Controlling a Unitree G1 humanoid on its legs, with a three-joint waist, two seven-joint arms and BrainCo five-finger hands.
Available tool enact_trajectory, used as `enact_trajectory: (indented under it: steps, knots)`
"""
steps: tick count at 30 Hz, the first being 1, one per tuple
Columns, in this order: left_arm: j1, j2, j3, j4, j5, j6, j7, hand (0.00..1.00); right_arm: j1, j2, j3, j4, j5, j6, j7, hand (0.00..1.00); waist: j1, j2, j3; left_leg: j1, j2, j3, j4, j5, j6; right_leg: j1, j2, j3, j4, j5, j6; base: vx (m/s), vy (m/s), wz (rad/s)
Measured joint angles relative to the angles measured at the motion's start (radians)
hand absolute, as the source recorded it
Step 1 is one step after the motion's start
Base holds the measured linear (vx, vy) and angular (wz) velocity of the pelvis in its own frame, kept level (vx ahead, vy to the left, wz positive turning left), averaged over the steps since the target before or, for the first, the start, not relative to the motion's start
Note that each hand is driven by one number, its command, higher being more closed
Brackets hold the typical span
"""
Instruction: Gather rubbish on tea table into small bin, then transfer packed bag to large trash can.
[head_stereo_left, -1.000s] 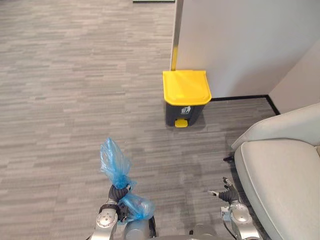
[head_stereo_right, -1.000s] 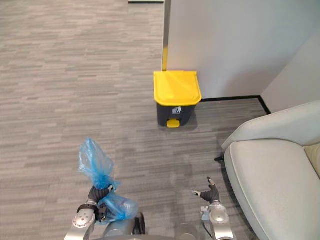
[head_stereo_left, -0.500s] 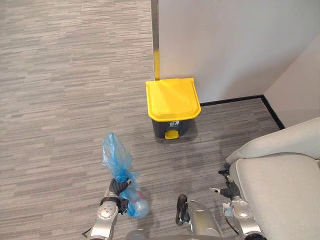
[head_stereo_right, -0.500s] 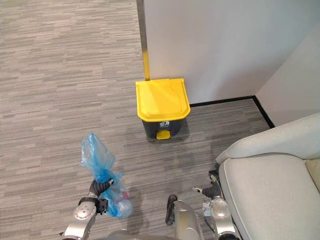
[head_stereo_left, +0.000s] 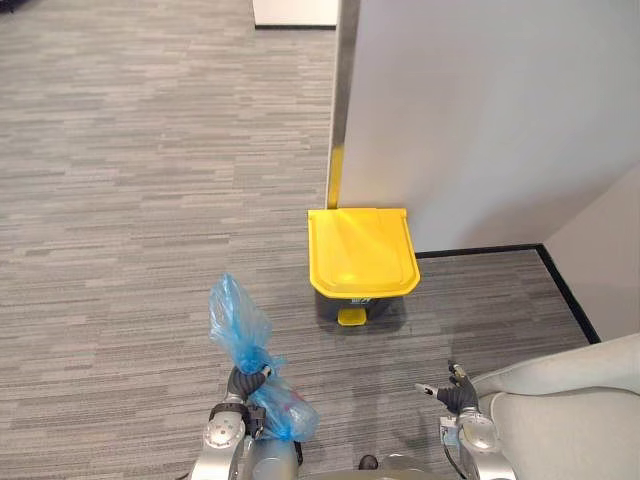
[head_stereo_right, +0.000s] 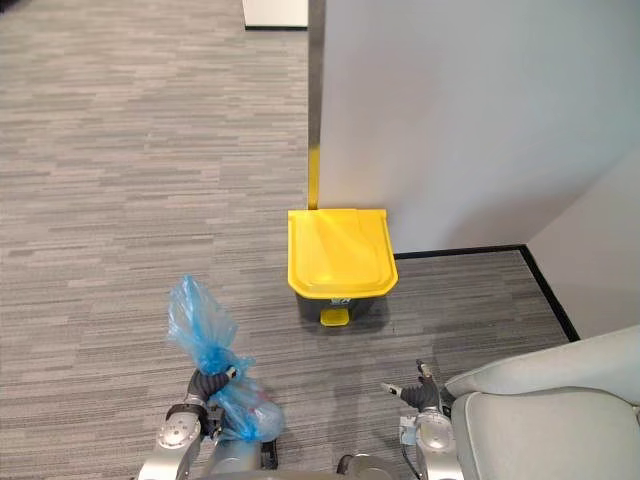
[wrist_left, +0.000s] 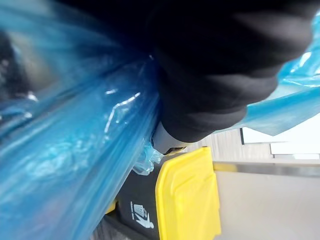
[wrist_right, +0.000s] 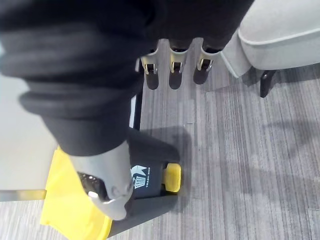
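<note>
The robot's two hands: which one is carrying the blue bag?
The left hand, curled round the neck of the blue bag; the right hand is open and empty.

No readable txt or nos. Large trash can (head_stereo_left: 362, 262): white sticker (wrist_left: 141, 215) w/ bin pictogram on dark front, near yellow pedal (head_stereo_left: 351, 316); its small print can't be made out.

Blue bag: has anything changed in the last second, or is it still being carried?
Only the camera shifted as the robot moved; the yellow-lidded bin now sits lower in view. The left hand stays shut on the neck of the blue bag, the right hand open and empty, the lid closed.
</note>
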Motion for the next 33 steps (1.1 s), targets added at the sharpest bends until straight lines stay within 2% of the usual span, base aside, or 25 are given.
enact_trajectory:
  steps: [3,4,5,7,9,12,13,15,16,17,20,21,24,33]
  knots:
    - [0.004,0.016,0.000,0.002,0.000,0.002,0.004,1.00,-0.033,0.001,0.003,0.000,-0.001,-0.002,0.000,0.00,0.002,0.004,-0.001,0.042,-0.027,0.033,0.000,-0.022,0.018,0.013,-0.029,0.041,0.017,-0.004,0.011,0.15,0.098,-0.31]
    - [0.007,0.029,0.000,0.002,0.000,0.000,0.004,1.00,-0.043,-0.001,0.007,0.006,-0.002,-0.003,0.001,0.00,0.010,0.007,-0.003,0.064,-0.030,0.045,-0.014,-0.061,0.014,-0.008,-0.042,0.070,0.065,-0.022,0.040,0.09,0.087,-0.51]
    - [0.006,0.031,0.000,0.006,0.000,0.001,0.004,1.00,-0.053,0.000,0.008,0.018,-0.002,-0.003,0.001,0.00,0.015,0.003,-0.002,0.072,-0.036,0.054,-0.018,-0.071,0.012,-0.027,-0.051,0.082,0.105,-0.035,0.061,0.06,0.067,-0.60]
    - [0.005,0.027,-0.010,0.039,0.000,0.001,0.004,1.00,-0.065,-0.007,0.014,0.050,-0.003,0.000,0.002,0.00,0.014,0.005,-0.005,0.112,-0.053,0.079,-0.055,-0.083,0.010,-0.112,-0.076,0.106,0.293,-0.044,0.079,0.04,0.079,-0.31]
    - [0.020,0.030,-0.020,0.050,-0.001,0.001,0.003,1.00,-0.056,-0.006,0.025,0.082,-0.011,0.001,0.004,0.00,-0.007,-0.003,-0.010,0.163,-0.076,0.083,-0.103,-0.080,0.020,-0.172,-0.109,0.104,0.445,-0.025,0.099,0.12,0.086,-0.03]
    - [0.016,0.030,-0.019,0.057,-0.002,0.002,0.003,1.00,-0.054,-0.006,0.027,0.089,-0.013,0.012,0.005,0.00,-0.017,-0.001,-0.013,0.195,-0.068,0.081,-0.128,-0.086,0.034,-0.220,-0.103,0.091,0.460,-0.070,0.053,0.12,-0.005,0.00]
    - [0.014,0.031,-0.019,0.058,-0.002,0.002,0.004,1.00,-0.063,-0.007,0.029,0.088,-0.013,0.013,0.005,0.00,-0.033,0.007,-0.011,0.199,-0.047,0.075,-0.124,-0.086,0.028,-0.270,-0.082,0.065,0.450,-0.084,0.049,0.16,-0.072,0.16]
    - [0.008,0.034,-0.019,0.068,-0.002,0.002,0.004,1.00,-0.061,-0.010,0.029,0.089,-0.013,0.015,0.004,0.00,-0.036,0.010,-0.008,0.211,-0.023,0.069,-0.109,-0.087,0.009,-0.309,-0.053,0.058,0.385,-0.071,0.033,0.15,-0.097,0.17]
    - [0.008,0.045,-0.018,0.074,-0.003,0.002,0.004,1.00,-0.055,-0.009,0.030,0.090,-0.013,0.018,0.004,0.00,-0.035,0.002,-0.011,0.219,-0.025,0.063,-0.099,-0.094,-0.005,-0.310,-0.037,0.057,0.283,-0.007,0.012,0.22,-0.139,0.30]
    - [-0.002,0.038,-0.018,0.095,-0.003,0.004,0.004,1.00,-0.048,-0.020,0.028,0.101,-0.014,0.020,0.003,0.00,-0.035,-0.003,-0.018,0.226,-0.035,0.024,-0.074,-0.118,-0.035,-0.295,-0.028,0.070,0.212,0.128,-0.010,0.27,-0.172,0.27]
    - [-0.006,0.006,-0.018,0.099,-0.003,-0.001,0.003,1.00,-0.055,-0.045,0.026,0.113,-0.013,0.021,0.002,0.00,-0.033,0.041,-0.036,0.232,0.009,-0.014,-0.085,-0.124,-0.046,-0.258,0.011,0.048,0.154,0.133,-0.022,0.18,-0.148,0.05]
    - [-0.009,0.000,-0.017,0.099,-0.002,-0.001,0.003,1.00,-0.059,-0.046,0.020,0.113,-0.013,0.021,0.001,0.00,-0.034,0.046,-0.039,0.236,0.014,-0.025,-0.107,-0.120,-0.052,-0.254,0.021,0.042,0.137,0.134,-0.024,0.11,-0.140,0.05]
    - [-0.025,-0.007,-0.018,0.100,-0.003,-0.001,0.003,1.00,-0.045,-0.046,0.018,0.116,-0.012,0.021,0.002,0.00,-0.032,0.045,-0.039,0.249,0.020,-0.044,-0.137,-0.107,-0.073,-0.230,0.030,0.023,0.112,0.136,-0.027,0.01,-0.056,0.17]
    - [-0.027,0.012,-0.009,0.162,-0.003,0.001,0.003,1.00,-0.030,-0.046,0.017,0.131,-0.010,0.021,0.002,0.00,-0.036,0.047,-0.043,0.250,0.005,-0.084,-0.179,-0.098,-0.078,-0.186,0.028,-0.009,0.016,0.161,-0.016,0.03,0.021,0.13]
